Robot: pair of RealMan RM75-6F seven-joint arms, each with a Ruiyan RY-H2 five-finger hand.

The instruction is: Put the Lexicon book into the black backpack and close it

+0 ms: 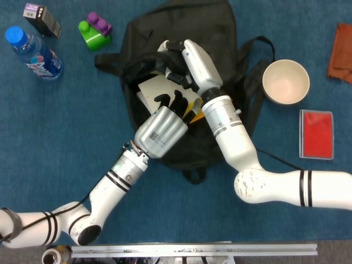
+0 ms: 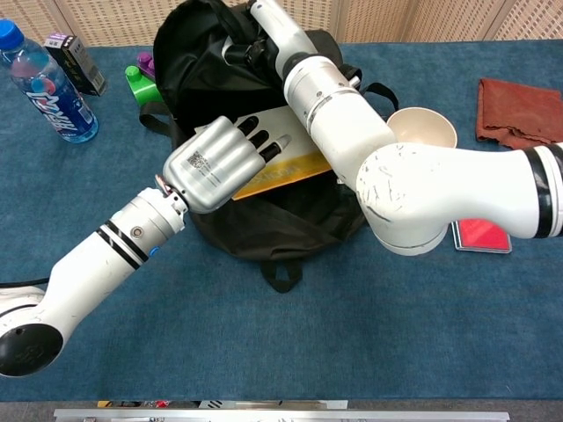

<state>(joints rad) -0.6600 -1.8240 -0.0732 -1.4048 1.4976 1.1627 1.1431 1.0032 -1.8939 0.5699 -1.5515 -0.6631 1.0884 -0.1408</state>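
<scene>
Yellow-white Lexicon book (image 2: 286, 163) lies under left hand's (image 2: 220, 163) extended fingers (image 2: 264, 141), partly inside black backpack (image 2: 264, 220).

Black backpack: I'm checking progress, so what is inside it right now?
The Lexicon book sits partly in the black backpack opening, its yellow edge protruding. The left hand covers its lower part; deeper contents are hidden.

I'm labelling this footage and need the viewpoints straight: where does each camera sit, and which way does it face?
Head view: sits high, looking almost straight down on the table; both arms, the left hand and the right hand over the black backpack.
Chest view: sits lower, looking forward and down across the table; both arms reach away from it.
Shared: backpack, Lexicon book, both hands, water bottle, bowl.
</scene>
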